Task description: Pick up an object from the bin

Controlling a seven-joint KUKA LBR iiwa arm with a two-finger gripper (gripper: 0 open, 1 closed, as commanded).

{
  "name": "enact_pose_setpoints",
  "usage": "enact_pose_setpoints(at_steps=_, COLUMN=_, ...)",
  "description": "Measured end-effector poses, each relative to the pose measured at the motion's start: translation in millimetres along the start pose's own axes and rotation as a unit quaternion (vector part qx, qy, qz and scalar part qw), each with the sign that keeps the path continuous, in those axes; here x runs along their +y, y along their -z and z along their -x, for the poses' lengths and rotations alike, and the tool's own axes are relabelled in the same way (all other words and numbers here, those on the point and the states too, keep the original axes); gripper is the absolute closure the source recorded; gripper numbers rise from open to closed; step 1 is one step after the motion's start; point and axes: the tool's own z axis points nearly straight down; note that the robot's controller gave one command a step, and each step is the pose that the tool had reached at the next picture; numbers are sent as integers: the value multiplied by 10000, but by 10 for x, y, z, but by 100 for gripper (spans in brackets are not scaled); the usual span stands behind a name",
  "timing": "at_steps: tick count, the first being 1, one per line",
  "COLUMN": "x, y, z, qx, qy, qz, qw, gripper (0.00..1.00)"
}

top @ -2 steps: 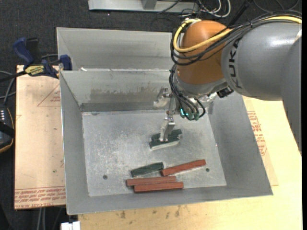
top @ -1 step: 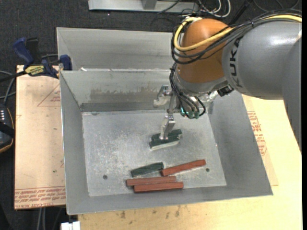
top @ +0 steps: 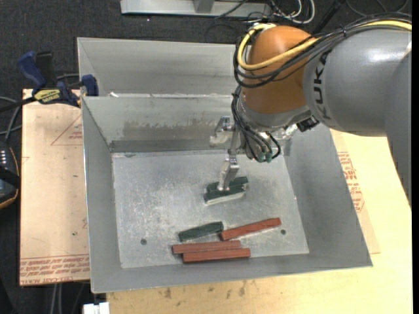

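Near the middle of the bin (top: 163,113), just toward 3 o'clock of centre, the end effector (top: 229,177) is reaching straight down and meeting the top of a dark green block (top: 226,193). The block is lying on the bin floor with a pale lower edge showing along its 6 o'clock side. I cannot tell how far open the end effector is, or whether it has hold of the block. The arm (top: 366,77) is coming in from 3 o'clock, and its orange cover (top: 275,61) is hanging over the bin's back wall at about 1 o'clock.

Toward 6 o'clock of the block, well apart from it, a flat dark green strip (top: 201,231) is lying near the front of the floor. Three reddish-brown bars (top: 252,229) are lying around that strip. One is slanting off toward 3 o'clock with its end touching the strip. The other two are lying side by side just toward 6 o'clock of the strip.
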Motion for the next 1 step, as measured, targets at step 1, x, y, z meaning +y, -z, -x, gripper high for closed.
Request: enact_pose_setpoints(at_steps=1, x=-31, y=-317, z=26, qx=20, qy=49, qz=-7, qw=10000, gripper=0)
